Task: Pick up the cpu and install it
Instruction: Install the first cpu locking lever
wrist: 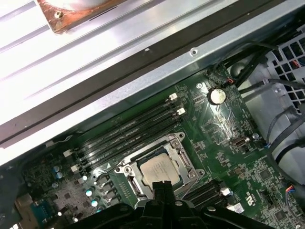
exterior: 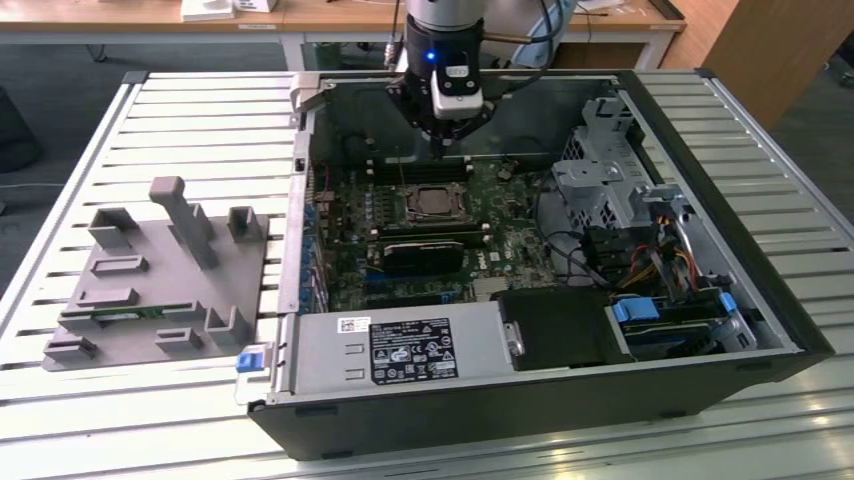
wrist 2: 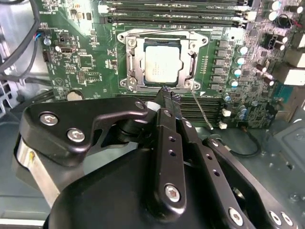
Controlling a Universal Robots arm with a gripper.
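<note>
The cpu (exterior: pixel 434 203) lies flat in its socket on the green motherboard (exterior: pixel 501 250) inside the open computer case, silver top up, with the metal socket frame around it. It also shows in both wrist views, cpu (wrist 2: pixel 162 64) and cpu (wrist: pixel 159 169). My gripper (exterior: pixel 447 140) hangs above the socket. Its black fingers (wrist 2: pixel 167 107) are pressed together with nothing between them, and the gripper (wrist: pixel 162 188) tips end above the cpu.
Memory slots (wrist 2: pixel 171 12) run beside the socket. A black heatsink block (exterior: pixel 427 250) sits in front of it. The case holds a power supply (exterior: pixel 400 345), drive cages (exterior: pixel 607 170) and cables. A grey fixture (exterior: pixel 154 280) stands at the exterior view's left on the slatted table.
</note>
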